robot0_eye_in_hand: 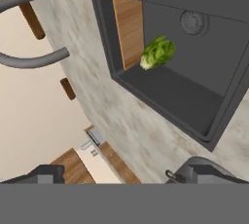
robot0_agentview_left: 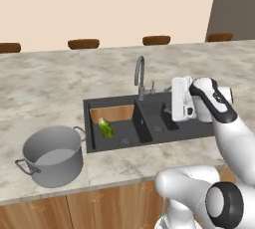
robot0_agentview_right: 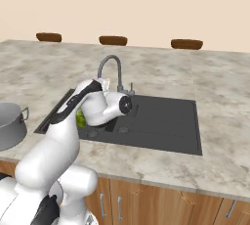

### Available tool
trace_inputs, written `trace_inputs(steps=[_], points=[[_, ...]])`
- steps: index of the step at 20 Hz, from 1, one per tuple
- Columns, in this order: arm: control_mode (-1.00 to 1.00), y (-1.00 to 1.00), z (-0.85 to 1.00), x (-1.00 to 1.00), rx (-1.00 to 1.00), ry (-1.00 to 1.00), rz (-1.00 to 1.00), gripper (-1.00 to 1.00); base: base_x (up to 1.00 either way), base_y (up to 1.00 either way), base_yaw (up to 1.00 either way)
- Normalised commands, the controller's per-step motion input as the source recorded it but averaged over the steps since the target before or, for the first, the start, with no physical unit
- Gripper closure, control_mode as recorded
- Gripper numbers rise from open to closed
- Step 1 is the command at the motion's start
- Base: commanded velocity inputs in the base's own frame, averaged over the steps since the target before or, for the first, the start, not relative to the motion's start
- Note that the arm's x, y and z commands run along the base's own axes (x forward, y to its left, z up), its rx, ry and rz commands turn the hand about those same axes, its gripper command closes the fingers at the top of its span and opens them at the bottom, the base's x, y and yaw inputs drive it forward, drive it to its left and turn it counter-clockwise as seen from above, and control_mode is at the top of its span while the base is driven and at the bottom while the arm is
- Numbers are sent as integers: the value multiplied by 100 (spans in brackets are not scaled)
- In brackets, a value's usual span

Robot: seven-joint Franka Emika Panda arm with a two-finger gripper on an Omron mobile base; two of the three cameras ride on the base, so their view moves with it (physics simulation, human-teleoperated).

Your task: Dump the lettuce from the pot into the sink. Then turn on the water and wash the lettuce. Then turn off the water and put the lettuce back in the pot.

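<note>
the lettuce (robot0_agentview_left: 105,128) lies loose on the floor of the sink's (robot0_agentview_left: 185,131) left basin, close against the wood-brown inner panel (robot0_agentview_left: 112,113), while the grey pot (robot0_agentview_left: 51,155) stands upright on the marble worktop (robot0_agentview_left: 50,88) just beside the sink's left rim, with nothing green showing inside it. the arm's gripper (robot0_agentview_left: 170,117) hangs over the right side of the sink, close to the base of the gooseneck faucet (robot0_agentview_left: 139,76); its jaws stand apart and hold nothing, the two dark tips (robot0_eye_in_hand: 46,174) wide of each other at the foot of the hand view. from the jaws the lettuce lies off to the robot's left and lower down, across the divider between the basins, with its long axis running roughly from the panel toward the round drain (robot0_agentview_left: 124,142). the faucet stands much nearer the hand than the lettuce does, and no stream is falling from its spout. judged from this layout, the dumping looks done and the next step turns on the short reach to the small lever (robot0_agentview_left: 153,85) at the faucet's side rather than the longer reach down into the left basin. the lever is small in the base views, and its position cannot be read.
</note>
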Motion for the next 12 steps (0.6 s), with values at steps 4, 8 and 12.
trace_inputs(steps=[4, 8, 12], points=[[-100, -32, 1, 18, 0, 4, 0, -100, 0, 0, 0], [-100, -23, 0, 19, 0, 0, 0, -100, 0, 0, 0], [-100, -8, 0, 17, 0, 0, 0, -100, 0, 0, 0]])
